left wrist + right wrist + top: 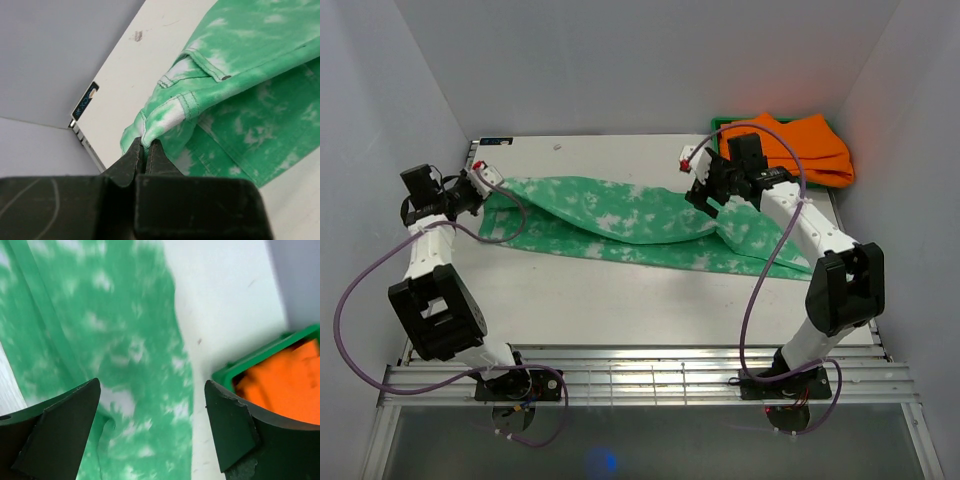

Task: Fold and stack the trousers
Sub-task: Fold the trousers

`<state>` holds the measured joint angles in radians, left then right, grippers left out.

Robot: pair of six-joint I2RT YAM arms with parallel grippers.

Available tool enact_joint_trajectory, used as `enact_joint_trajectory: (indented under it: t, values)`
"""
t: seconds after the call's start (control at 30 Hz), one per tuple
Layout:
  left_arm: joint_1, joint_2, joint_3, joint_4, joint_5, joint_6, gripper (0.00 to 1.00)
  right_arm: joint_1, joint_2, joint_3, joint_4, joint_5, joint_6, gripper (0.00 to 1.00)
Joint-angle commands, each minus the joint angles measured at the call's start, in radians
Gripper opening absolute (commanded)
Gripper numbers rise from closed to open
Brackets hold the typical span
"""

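The green trousers (620, 215) with white blotches lie stretched across the table, waist at the left, legs running to the right. My left gripper (480, 185) is shut on the waistband corner (146, 134), pinching a fold of cloth between its tips. A little right of the trousers' middle my right gripper (708, 200) hovers over the leg cloth (135, 365). Its jaws stand wide apart with nothing between them.
A green bin (250, 365) holding folded orange garments (810, 145) sits at the back right corner, close beside my right gripper. White walls close in the table (620, 290) on three sides. Cables loop from both arms.
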<state>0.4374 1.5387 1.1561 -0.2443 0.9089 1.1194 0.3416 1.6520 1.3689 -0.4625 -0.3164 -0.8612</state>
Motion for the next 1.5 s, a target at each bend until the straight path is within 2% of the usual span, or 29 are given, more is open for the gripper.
enact_joint_trajectory:
  t: [0.0,0.03,0.17,0.33,0.47,0.6,0.87,0.97,1.0,1.13,1.17,1.2,1.23,1.27,1.3,1.33,1.4,1.43,1.47]
  values:
    - [-0.043,-0.049,-0.013,-0.154,-0.004,0.034,0.00,0.109,0.010,0.198,0.094,-0.164,0.183,0.90]
    - [-0.046,-0.045,-0.009,-0.173,-0.001,0.037,0.00,0.135,0.032,0.228,0.116,-0.199,0.201,0.90]
    - [-0.060,-0.019,0.045,-0.268,0.028,0.000,0.00,0.264,0.188,0.301,0.405,-0.262,0.428,0.90]
    - [-0.060,-0.003,0.106,-0.361,0.071,-0.055,0.00,0.378,0.386,0.476,0.528,-0.318,0.473,0.90]
    - [-0.060,0.023,0.145,-0.366,0.067,-0.131,0.00,0.434,0.505,0.561,0.588,-0.339,0.533,0.90]
    - [-0.058,0.049,0.175,-0.398,0.093,-0.150,0.00,0.493,0.580,0.579,0.703,-0.282,0.534,0.90]
    - [-0.058,0.075,0.203,-0.428,0.128,-0.188,0.00,0.600,0.710,0.639,0.953,-0.011,0.455,0.91]
    - [-0.058,0.074,0.200,-0.438,0.127,-0.187,0.00,0.620,0.805,0.755,0.957,0.031,0.447,1.00]
    - [-0.060,0.072,0.200,-0.440,0.131,-0.188,0.00,0.622,0.833,0.829,0.947,0.033,0.442,0.99]
    - [-0.058,0.058,0.212,-0.447,0.165,-0.227,0.00,0.631,0.917,0.903,0.969,0.037,0.395,0.82]
    - [-0.058,0.054,0.214,-0.452,0.176,-0.234,0.00,0.631,0.934,0.900,0.981,0.042,0.383,0.74]
    - [-0.058,0.049,0.214,-0.454,0.183,-0.243,0.00,0.632,0.942,0.901,0.995,0.051,0.373,0.57]
    - [-0.058,0.043,0.211,-0.454,0.199,-0.262,0.00,0.632,0.948,0.900,0.999,0.078,0.366,0.47]
    - [-0.058,0.031,0.211,-0.454,0.203,-0.271,0.00,0.632,0.954,0.895,1.009,0.095,0.364,0.22]
    - [-0.058,0.025,0.209,-0.454,0.209,-0.283,0.00,0.631,0.954,0.889,1.033,0.111,0.364,0.11]
    - [-0.055,0.020,0.209,-0.454,0.212,-0.312,0.04,0.631,0.951,0.882,1.047,0.137,0.364,0.08]
    - [-0.040,0.003,0.200,-0.370,0.209,-0.421,0.26,0.626,0.942,0.862,1.070,0.149,0.367,0.08]
    - [0.009,-0.005,0.186,-0.310,0.211,-0.605,0.43,0.626,0.939,0.861,1.081,0.163,0.376,0.08]
    - [0.038,-0.012,0.157,-0.183,0.228,-0.700,0.51,0.622,0.934,0.861,1.084,0.168,0.381,0.08]
